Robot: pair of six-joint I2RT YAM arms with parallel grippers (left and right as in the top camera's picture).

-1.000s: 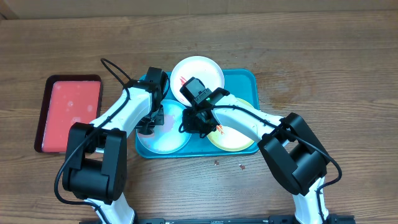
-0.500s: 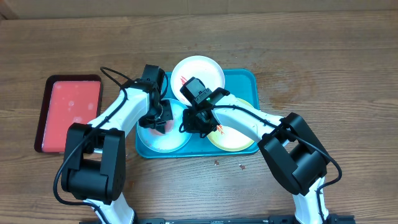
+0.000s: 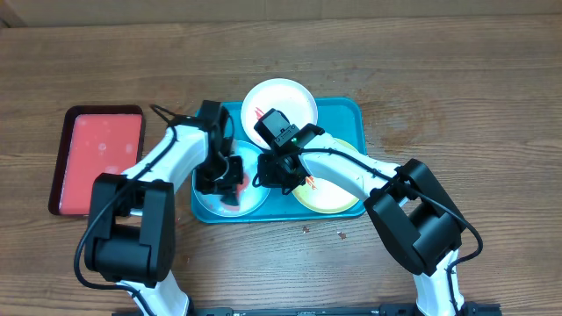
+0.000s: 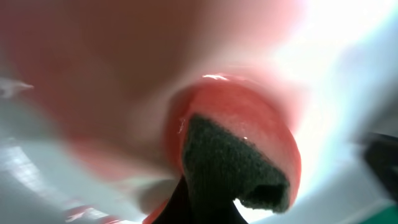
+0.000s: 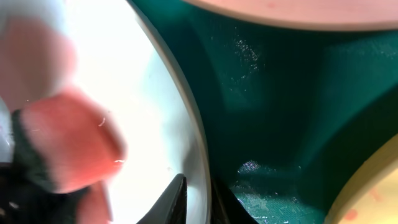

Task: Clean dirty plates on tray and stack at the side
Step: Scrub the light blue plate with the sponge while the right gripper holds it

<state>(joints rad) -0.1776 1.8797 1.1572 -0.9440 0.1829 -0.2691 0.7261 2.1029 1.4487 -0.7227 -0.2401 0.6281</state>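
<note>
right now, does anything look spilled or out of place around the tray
Two things. The white plate sticks out past the far rim of the tray instead of lying inside it. A few small dark crumbs lie on the table just off the tray's near edge.

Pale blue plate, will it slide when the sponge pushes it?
Probably light and slippery: the pale blue plate looks thin and glossy on the smooth tray, so it may skate. The right gripper pinching its rim should steady it. It seems stiff, unlikely to flex.
</note>
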